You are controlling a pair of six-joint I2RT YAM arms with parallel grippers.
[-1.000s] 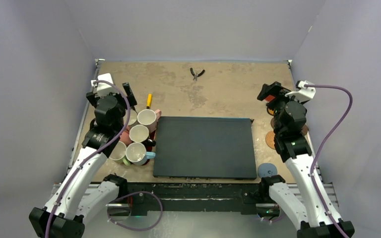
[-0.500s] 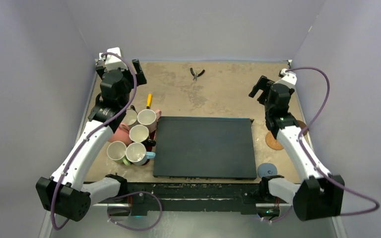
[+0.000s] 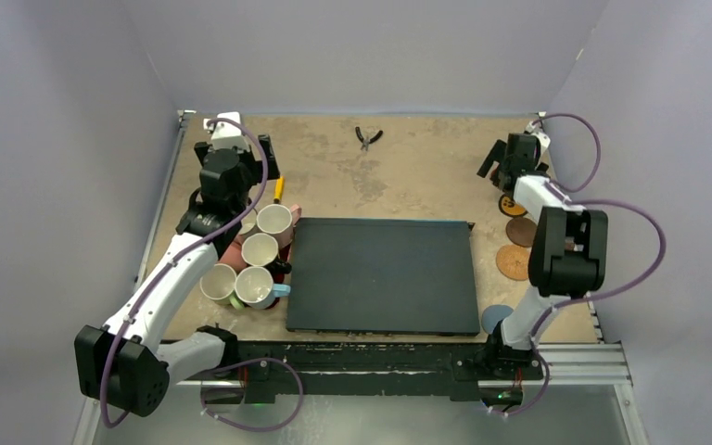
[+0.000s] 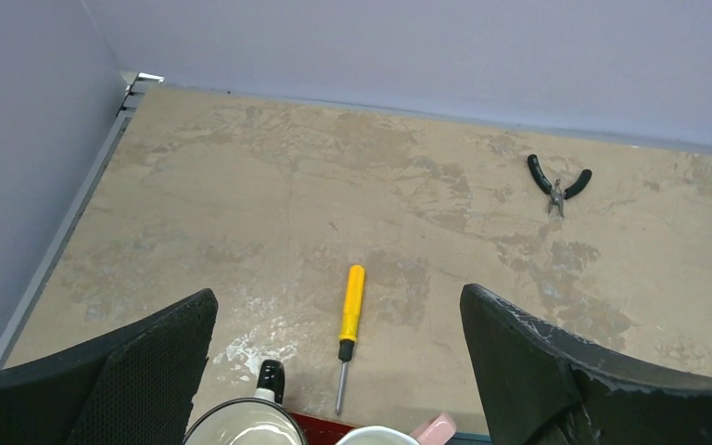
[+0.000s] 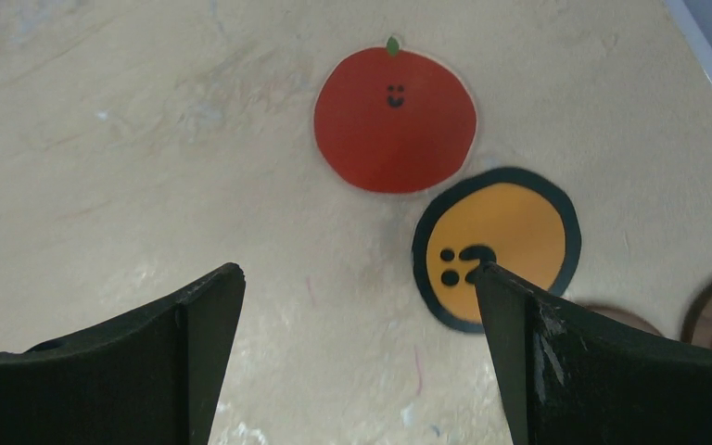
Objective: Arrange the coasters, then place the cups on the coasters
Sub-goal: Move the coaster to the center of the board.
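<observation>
Hovering with jaws wide and empty, right tool point(image 5: 357, 278) hangs just short of the red coaster point(image 5: 395, 120) and yellow coaster point(image 5: 498, 246), probably lining up a first pick. Left tool point(image 4: 338, 295), likewise released, waits beyond the mugs point(image 3: 258, 255). Only the overhead view shows the whole mat point(image 3: 383, 275) and all the other coasters point(image 3: 513, 262) beside its right edge. The wrist view best shows the printed faces.

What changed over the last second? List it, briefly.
Both arms stretched toward the far edge: the left tool went beyond the mugs to above the screwdriver, the right tool to above the red coaster and yellow coaster. Both stay open, holding nothing. Mugs and mat unmoved.
</observation>
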